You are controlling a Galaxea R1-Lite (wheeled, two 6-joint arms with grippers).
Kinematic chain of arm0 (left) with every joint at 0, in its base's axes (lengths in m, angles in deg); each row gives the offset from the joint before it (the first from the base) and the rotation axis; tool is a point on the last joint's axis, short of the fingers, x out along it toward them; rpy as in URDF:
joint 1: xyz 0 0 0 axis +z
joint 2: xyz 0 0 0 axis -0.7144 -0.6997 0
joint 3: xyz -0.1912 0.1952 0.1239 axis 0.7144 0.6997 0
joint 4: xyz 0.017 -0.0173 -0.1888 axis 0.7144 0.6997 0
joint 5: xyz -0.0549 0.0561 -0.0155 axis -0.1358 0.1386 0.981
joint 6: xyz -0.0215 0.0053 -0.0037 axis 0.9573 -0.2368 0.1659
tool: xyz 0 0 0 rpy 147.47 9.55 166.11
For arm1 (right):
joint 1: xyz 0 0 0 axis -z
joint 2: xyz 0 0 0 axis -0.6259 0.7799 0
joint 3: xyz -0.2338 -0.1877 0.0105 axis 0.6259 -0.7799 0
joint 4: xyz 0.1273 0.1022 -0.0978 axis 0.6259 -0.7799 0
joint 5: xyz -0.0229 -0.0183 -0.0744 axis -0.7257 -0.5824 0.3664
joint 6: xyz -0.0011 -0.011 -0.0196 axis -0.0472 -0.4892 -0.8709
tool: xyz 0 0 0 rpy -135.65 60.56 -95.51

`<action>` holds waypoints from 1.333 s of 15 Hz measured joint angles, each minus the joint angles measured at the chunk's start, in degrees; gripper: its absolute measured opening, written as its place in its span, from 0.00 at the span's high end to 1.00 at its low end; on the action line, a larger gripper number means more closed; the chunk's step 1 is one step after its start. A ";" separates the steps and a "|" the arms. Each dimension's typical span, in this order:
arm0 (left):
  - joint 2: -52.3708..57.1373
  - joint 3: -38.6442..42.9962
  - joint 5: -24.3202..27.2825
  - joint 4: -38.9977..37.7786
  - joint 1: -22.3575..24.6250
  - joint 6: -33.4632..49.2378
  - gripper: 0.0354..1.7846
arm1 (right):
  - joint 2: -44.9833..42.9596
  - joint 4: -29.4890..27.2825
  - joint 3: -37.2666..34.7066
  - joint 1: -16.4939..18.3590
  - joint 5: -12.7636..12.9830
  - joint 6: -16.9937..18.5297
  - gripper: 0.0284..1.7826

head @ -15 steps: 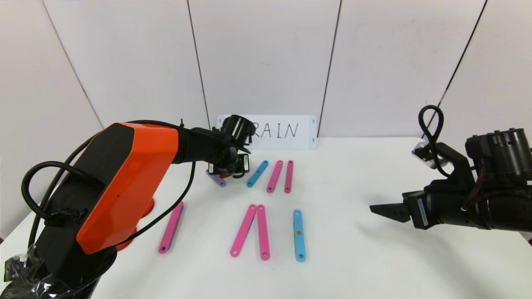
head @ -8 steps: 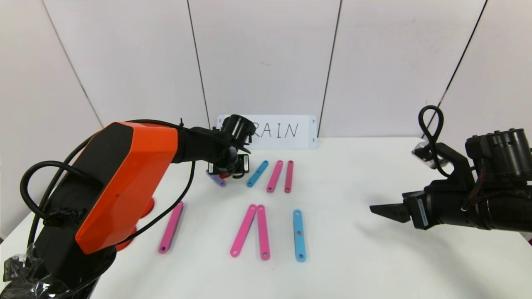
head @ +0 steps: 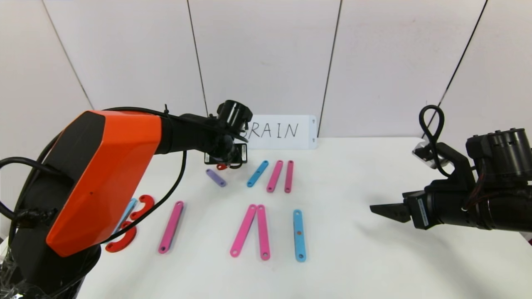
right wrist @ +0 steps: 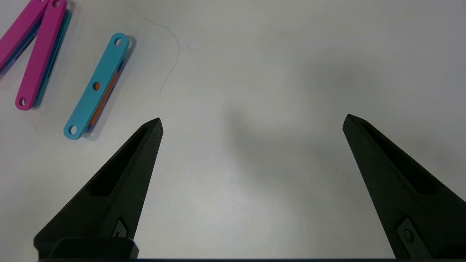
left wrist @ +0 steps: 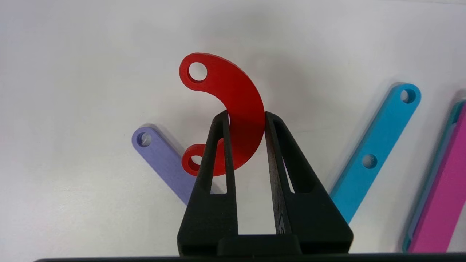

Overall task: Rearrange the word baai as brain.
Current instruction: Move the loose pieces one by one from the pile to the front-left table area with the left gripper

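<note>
1. The right tool (head: 380, 209) hovered over bare tabletop (head: 374, 257), jaws wide apart, empty.
2. Farther back, the left tool (left wrist: 244, 120) was clamped on a red curve (left wrist: 233, 109), lifted above the lilac strip (head: 216, 177) lying just beneath it.

Short strip (head: 216, 177) lies left of 3 far strips (head: 274, 176).

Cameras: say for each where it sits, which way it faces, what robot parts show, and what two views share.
Head: high on the torso, facing forward and down at the table; both arms show.
Left wrist: behind the left gripper, looking past its jaws, shut on a red curve.
Right wrist: behind the open right gripper, looking down at bare tabletop.
Shared: the lilac strip shows in the head and left wrist views.
</note>
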 joint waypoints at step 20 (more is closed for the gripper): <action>16.79 19.43 5.84 20.70 -1.74 5.32 0.85 | 0.17 0.00 0.02 -0.05 -0.07 0.00 0.03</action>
